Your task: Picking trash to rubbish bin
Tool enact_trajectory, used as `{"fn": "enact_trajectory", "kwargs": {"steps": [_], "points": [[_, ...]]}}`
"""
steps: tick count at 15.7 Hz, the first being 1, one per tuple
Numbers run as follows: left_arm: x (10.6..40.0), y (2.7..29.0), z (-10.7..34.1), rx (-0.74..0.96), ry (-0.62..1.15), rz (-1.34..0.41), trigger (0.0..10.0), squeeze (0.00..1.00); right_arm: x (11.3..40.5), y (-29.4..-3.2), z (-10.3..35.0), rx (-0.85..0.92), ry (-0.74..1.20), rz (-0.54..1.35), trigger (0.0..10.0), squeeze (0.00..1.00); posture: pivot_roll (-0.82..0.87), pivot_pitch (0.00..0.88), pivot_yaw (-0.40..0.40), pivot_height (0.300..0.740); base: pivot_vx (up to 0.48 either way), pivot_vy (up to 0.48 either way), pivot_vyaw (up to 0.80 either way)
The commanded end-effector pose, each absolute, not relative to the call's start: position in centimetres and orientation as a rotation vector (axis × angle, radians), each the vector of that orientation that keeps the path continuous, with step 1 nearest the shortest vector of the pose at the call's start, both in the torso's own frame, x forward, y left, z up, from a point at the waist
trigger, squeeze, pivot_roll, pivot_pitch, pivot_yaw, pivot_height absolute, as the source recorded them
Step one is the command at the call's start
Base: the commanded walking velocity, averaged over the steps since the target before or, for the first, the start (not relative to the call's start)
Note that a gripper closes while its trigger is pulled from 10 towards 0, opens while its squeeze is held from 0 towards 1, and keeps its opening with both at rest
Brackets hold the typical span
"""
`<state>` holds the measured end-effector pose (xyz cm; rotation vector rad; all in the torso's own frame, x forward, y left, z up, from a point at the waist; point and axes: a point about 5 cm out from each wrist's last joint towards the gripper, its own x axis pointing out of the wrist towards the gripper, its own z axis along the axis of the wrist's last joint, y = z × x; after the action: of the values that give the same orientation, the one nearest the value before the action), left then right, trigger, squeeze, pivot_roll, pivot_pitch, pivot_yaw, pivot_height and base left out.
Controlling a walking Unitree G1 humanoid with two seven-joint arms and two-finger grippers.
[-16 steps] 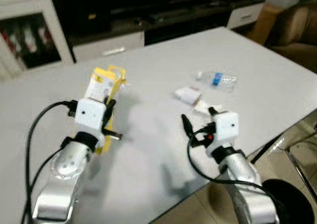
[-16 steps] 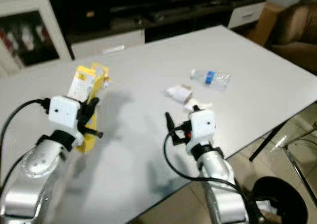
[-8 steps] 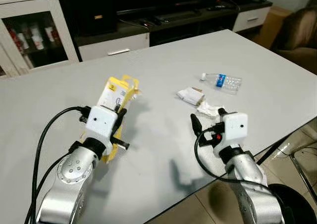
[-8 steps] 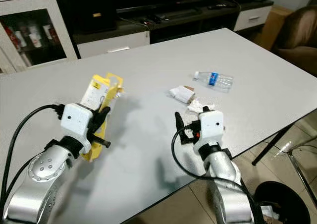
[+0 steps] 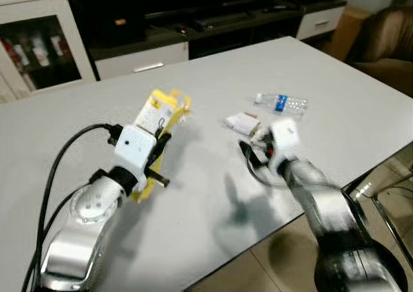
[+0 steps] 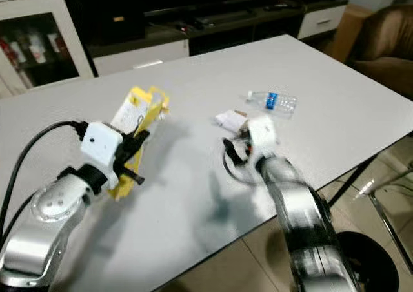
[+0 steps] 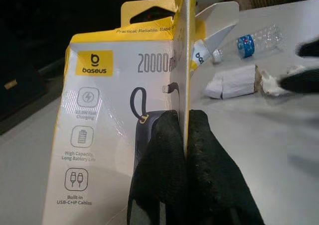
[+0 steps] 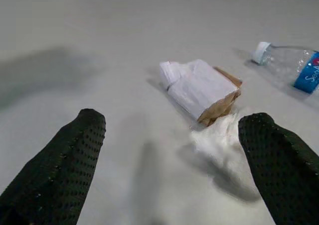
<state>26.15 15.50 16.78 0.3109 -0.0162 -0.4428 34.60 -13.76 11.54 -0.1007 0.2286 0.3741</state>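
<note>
Left gripper point(image 7: 185, 150): fingers pressed together on the edge of the yellow box point(image 7: 119, 120), holding it up over the near left part of the table point(image 5: 213, 176).
Right gripper point(image 8: 172, 155): fingers spread wide, nothing between them, low over the table near the white packet; the arm is blurred in the head views.
Yellow box: flattened retail carton with a hang tab, a grey device pictured on its face under shiny film.
Writing on the box: "baseus" under a logo; "Practical. Reliable."; "20000m", cut off by the fold; "22.5W Fast Charging"; "High Capacity Long Battery Life"; "Built-in USB-C+IP Cables".
Plastic bottle point(image 5: 281, 103): clear, lying on its side toward the far right of the table, white cap, blue label; the lettering is too cut off to read; whether it holds anything cannot be told.
White wrapped packet point(image 8: 202, 90): lies just beside the bottle on its left, brown at one end, white wrap over the rest.
Crumpled tissue point(image 8: 219, 140): touching the packet's brown end, just ahead of the right gripper's fingers.
Rubbish bin point(image 6: 358, 256): dark round bin on the floor beyond the near right corner of the table; contents cannot be made out.
Wrist views: the left gives the print on the box, which the head views blur; the right gives the tissue, hidden behind the arm in the head views.
</note>
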Motion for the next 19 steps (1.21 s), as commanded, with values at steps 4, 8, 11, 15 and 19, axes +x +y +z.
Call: {"fn": "enact_trajectory", "kwargs": {"steps": [4,8,11,15,19], "points": [[25.5,16.1,17.4,0.324,0.001,-0.490,10.0,0.00,38.4,-13.5,14.0,-0.075,0.182,0.317,10.0,1.00,0.07,0.000,-0.046,0.740,0.000,0.000,0.00],[24.8,17.0,19.0,0.366,-0.009,-0.506,10.0,0.00,40.3,-14.0,16.0,-0.063,0.152,0.221,10.0,1.00,0.16,0.045,-0.065,0.740,0.000,0.000,0.00],[24.3,18.0,20.7,0.408,-0.007,-0.522,10.0,0.00,40.7,-14.6,16.5,-0.060,0.161,0.142,10.0,1.00,0.22,0.115,-0.070,0.740,0.000,0.000,0.00],[22.1,19.2,22.3,0.431,0.049,-0.559,10.0,0.00,40.8,-15.4,16.6,-0.091,0.183,0.100,10.0,1.00,0.28,0.200,-0.053,0.740,0.000,0.000,0.00],[20.3,19.7,23.4,0.447,0.079,-0.566,10.0,0.00,40.8,-16.8,16.6,-0.146,0.187,0.034,10.0,0.00,0.32,0.279,-0.033,0.740,0.000,0.000,0.00]]}}
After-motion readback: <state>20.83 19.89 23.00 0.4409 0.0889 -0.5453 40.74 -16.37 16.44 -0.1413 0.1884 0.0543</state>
